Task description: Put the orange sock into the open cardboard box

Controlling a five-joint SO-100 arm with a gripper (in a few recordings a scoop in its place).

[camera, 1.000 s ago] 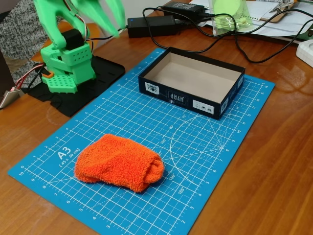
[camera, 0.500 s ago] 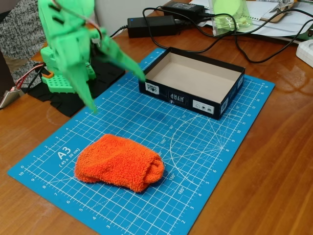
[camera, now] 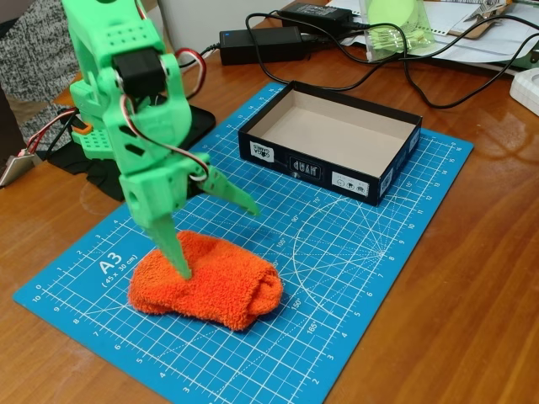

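Orange sock (camera: 206,284) lies folded in a lump on the near-left part of the blue cutting mat (camera: 354,278), well apart from the open cardboard box (camera: 330,140), which sits at the mat's far edge w/ its long side facing the sock. Box is empty, tan floor bare, so nothing to work around inside.

My hand (camera: 221,240) is spread wide and holds nothing. One finger points down w/ its tip at the sock's upper left, touching or nearly so; can't tell which. The other finger sticks out over the mat toward the box, above the sock's far side. My guess: I'm set this way so the lump sits between the fingers before I clench, approach step, grasp not yet made.

Room: bare mat between sock and box, no obstacles on that path. Box walls are low, but I'd judge the sock needs a lift to clear the near rim, and being soft it may droop and snag there. Cables and a black power adapter (camera: 261,42) lie on the wooden surface (camera: 472,320) behind the box; overshoot goes there. My base stands at far left, clear of the route.
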